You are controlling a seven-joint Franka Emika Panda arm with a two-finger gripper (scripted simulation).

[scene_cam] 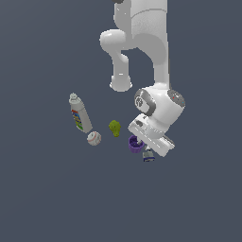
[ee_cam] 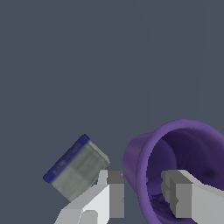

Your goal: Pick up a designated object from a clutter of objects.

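Note:
The purple cup [scene_cam: 134, 144] stands on the dark floor among the clutter, rim up and slightly tilted. My gripper [scene_cam: 142, 146] has come down onto its edge on the exterior view's right side. In the wrist view the cup [ee_cam: 192, 144] fills the corner, and my gripper [ee_cam: 142, 194] straddles its wall. One finger [ee_cam: 114, 192] sits outside the cup and the other finger [ee_cam: 177, 197] is inside it. A gap still shows between the inner finger and the wall, so the jaws stand open.
A tiny grey-blue gadget [scene_cam: 149, 156] [ee_cam: 76, 168] lies right beside the cup and the outer finger. A yellow-green lump [scene_cam: 115, 127], a white red-stitched ball [scene_cam: 94, 138] and a white bottle [scene_cam: 80, 113] with a colourful label lie towards the exterior view's left.

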